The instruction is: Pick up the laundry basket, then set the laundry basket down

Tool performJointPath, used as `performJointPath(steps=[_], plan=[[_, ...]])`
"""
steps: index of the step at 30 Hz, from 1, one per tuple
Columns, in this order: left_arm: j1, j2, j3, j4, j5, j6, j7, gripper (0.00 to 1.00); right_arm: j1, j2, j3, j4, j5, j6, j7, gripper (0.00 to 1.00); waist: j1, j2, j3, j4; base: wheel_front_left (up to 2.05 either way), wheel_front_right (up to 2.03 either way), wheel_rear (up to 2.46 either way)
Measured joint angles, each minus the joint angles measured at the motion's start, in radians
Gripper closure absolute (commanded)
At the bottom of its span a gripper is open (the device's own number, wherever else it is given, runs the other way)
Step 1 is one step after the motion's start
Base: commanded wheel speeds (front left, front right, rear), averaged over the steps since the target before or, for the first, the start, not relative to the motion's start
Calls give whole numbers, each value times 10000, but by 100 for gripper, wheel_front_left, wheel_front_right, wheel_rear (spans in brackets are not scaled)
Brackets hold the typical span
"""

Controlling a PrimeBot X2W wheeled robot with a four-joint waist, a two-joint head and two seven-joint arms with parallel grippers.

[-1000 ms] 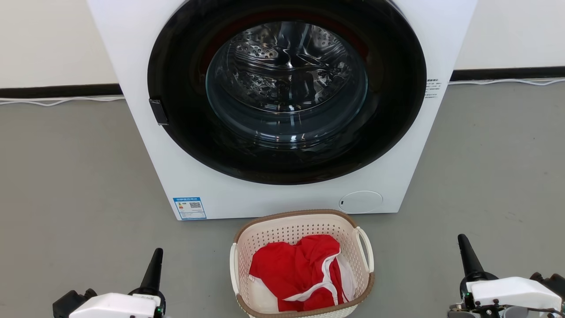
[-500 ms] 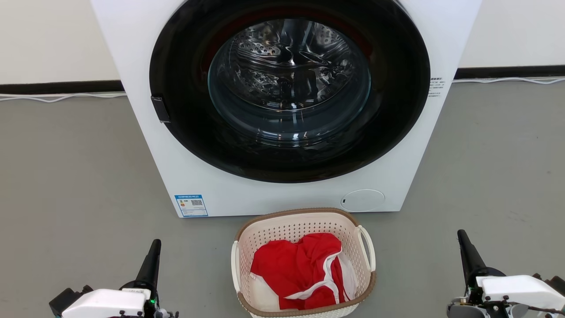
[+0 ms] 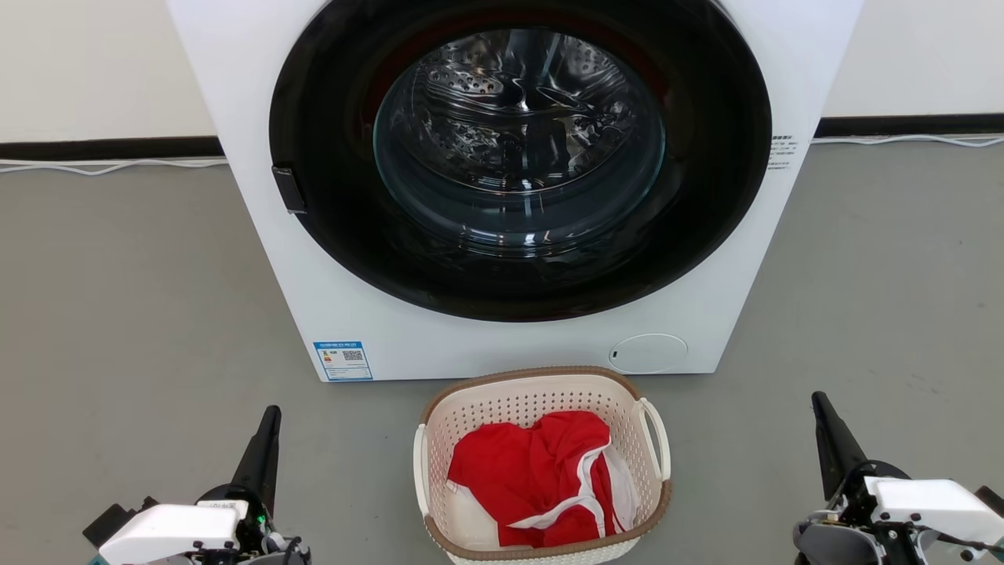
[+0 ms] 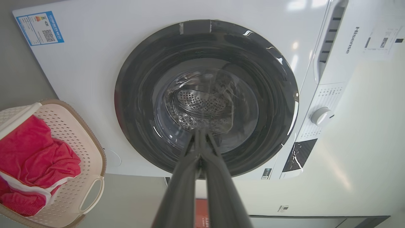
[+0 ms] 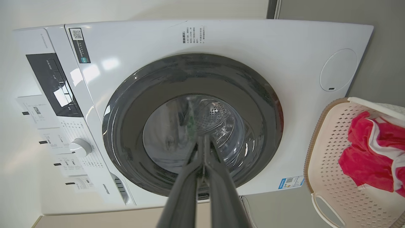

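The small cream-white perforated plastic laundry basket (image 3: 510, 406), rounded-rectangular with a brown woven-look rim, is seen standing upright on the grey floor (image 3: 118, 314). It is placed between the two pairs of jaws and apart from both. The left gripper (image 3: 271, 416) is found on one side of it and the right gripper (image 3: 820, 408) on the other. Each pair of long dark fingers is pressed together on nothing.

The scene is fitted equally by a basket waiting to be lifted and by one already set back down, so the step cannot be fixed. Were a hold on it due, the jaws would first have to be parted.

Counted:
- one basket
- two white loop handles (image 3: 657, 439)
- one bundle of red cloth with white trim (image 3: 533, 471) inside it
- one white front-loading washing machine (image 3: 502, 345) beyond the fingertips
- two grippers
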Motion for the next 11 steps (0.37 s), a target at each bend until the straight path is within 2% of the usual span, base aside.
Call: performJointPath(steps=[3,11], plan=[[-1,4,25,-17,-236,-79,73,100,-3,0,-2,-58,368,0,98,100,0,0,10,9,0,0,0],[-4,6,33,-33,-330,-79,73,100,-3,0,-8,-59,385,0,98,100,0,0,10,9,0,0,0]])
